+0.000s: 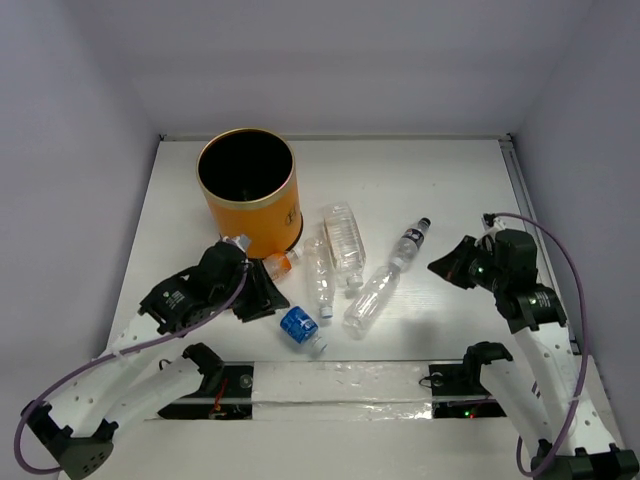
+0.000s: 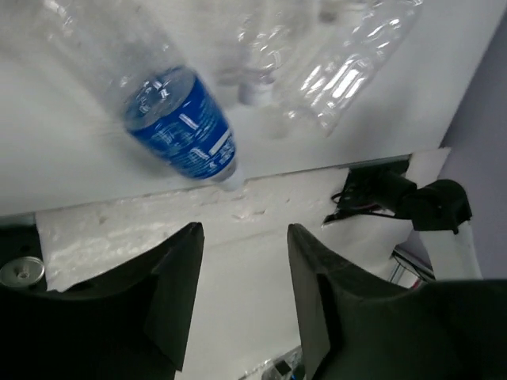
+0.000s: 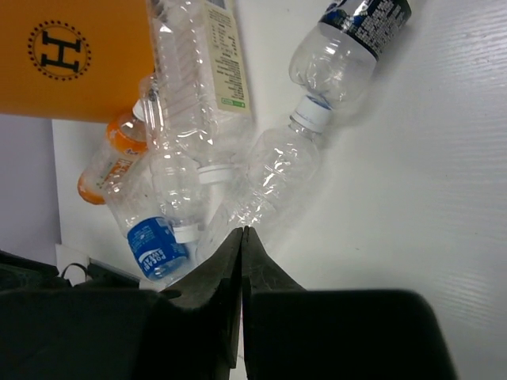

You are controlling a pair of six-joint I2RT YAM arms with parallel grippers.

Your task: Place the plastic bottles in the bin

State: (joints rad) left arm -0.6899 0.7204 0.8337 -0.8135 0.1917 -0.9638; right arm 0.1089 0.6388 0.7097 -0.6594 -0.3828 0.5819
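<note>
The orange-yellow bin (image 1: 246,192) stands upright at the back left; its side with the logo shows in the right wrist view (image 3: 71,55). Several bottles lie on the table to its right: an orange one (image 1: 281,264), a blue-labelled one (image 1: 299,327), a larger ribbed one (image 1: 345,238), a black-capped one (image 1: 410,243) and two clear ones (image 1: 318,276) (image 1: 371,297). My left gripper (image 1: 262,297) is open and empty, just left of the blue-labelled bottle (image 2: 181,127). My right gripper (image 1: 441,266) is shut and empty, right of the black-capped bottle (image 3: 348,47).
The table's near edge carries a taped strip (image 1: 340,385) and both arm bases. White walls close in the left, back and right sides. The right arm's base (image 2: 412,198) shows in the left wrist view.
</note>
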